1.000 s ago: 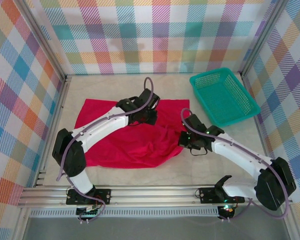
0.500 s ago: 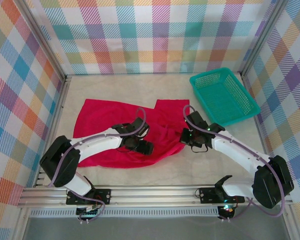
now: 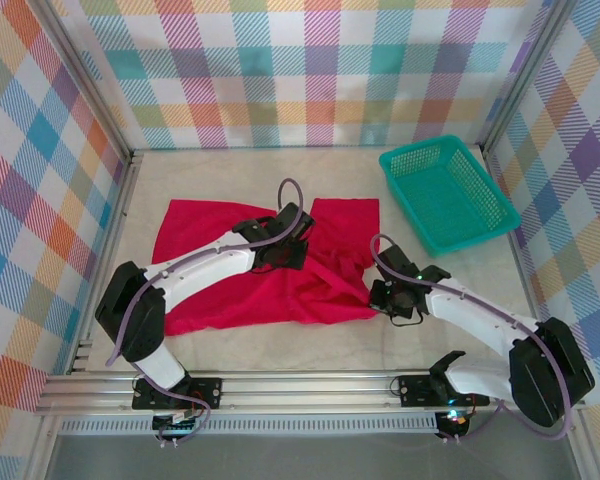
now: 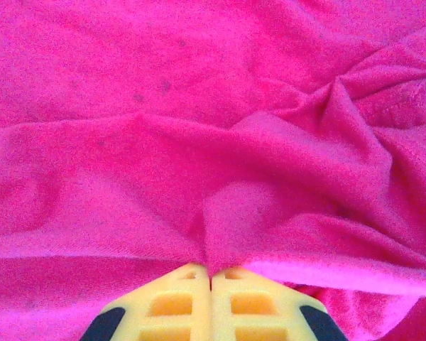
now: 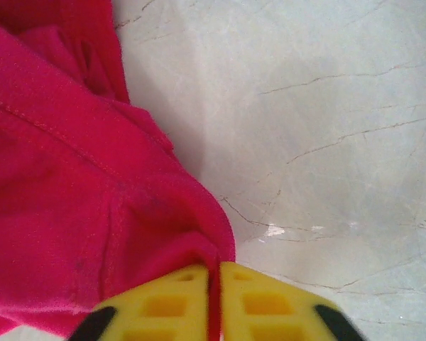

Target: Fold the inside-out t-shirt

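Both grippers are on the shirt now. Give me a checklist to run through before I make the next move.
1. Left gripper grip: ok, fingers shut on a raised fold of the shirt.
2. Right gripper grip: ok, closed at the shirt's near right edge, with cloth between the fingers.
3. Shirt lying flat: not ok, creased and bunched between the two grippers.
4. Basket out of the way: ok, apart from the shirt, at the far right.
5. Table in front of the shirt: ok, a bare strip.
6. Which end is the neck: cannot tell.
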